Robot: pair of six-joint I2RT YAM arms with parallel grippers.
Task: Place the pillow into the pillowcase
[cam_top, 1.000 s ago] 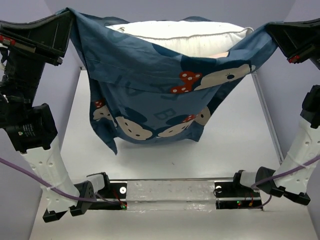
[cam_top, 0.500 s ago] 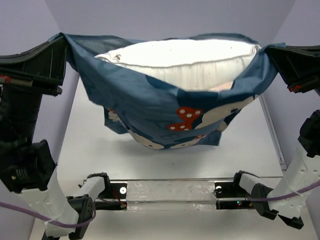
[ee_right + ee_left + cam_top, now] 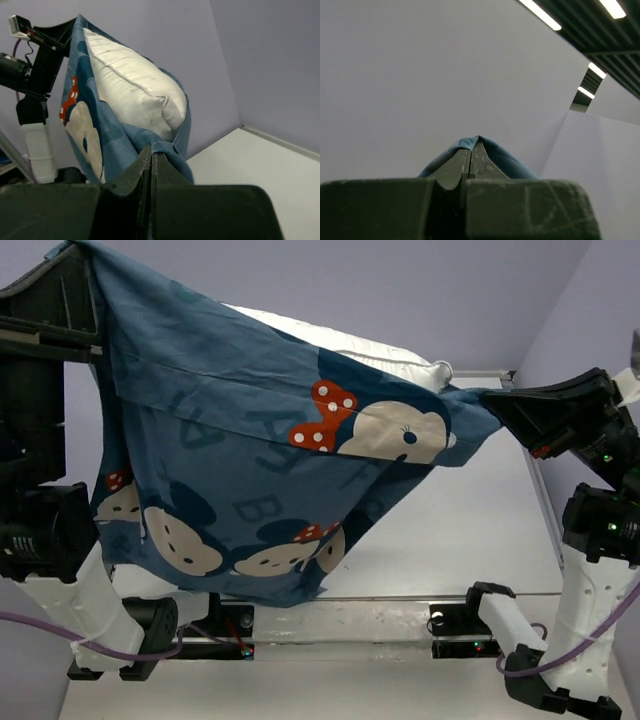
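The dark blue pillowcase (image 3: 230, 460) with mouse faces and red bows hangs in the air between my two grippers. My left gripper (image 3: 88, 258) is raised high at the top left and is shut on one corner of its opening (image 3: 470, 144). My right gripper (image 3: 490, 400) is lower at the right and is shut on the other corner (image 3: 162, 147). The white pillow (image 3: 350, 345) sits inside the pillowcase, its top edge and one pointed corner (image 3: 165, 102) sticking out of the opening. The pillowcase's lower end droops over the left arm's base.
The white tabletop (image 3: 470, 530) lies below, with purple walls around it. A clear mounting bar (image 3: 350, 620) with both arm bases runs along the near edge. The left arm (image 3: 35, 100) shows in the right wrist view.
My left gripper has risen and my right gripper has dropped, so the pillowcase now hangs slanted. The pillow has sunk deeper, with less white showing. The fabric's lower end has swung toward the left.
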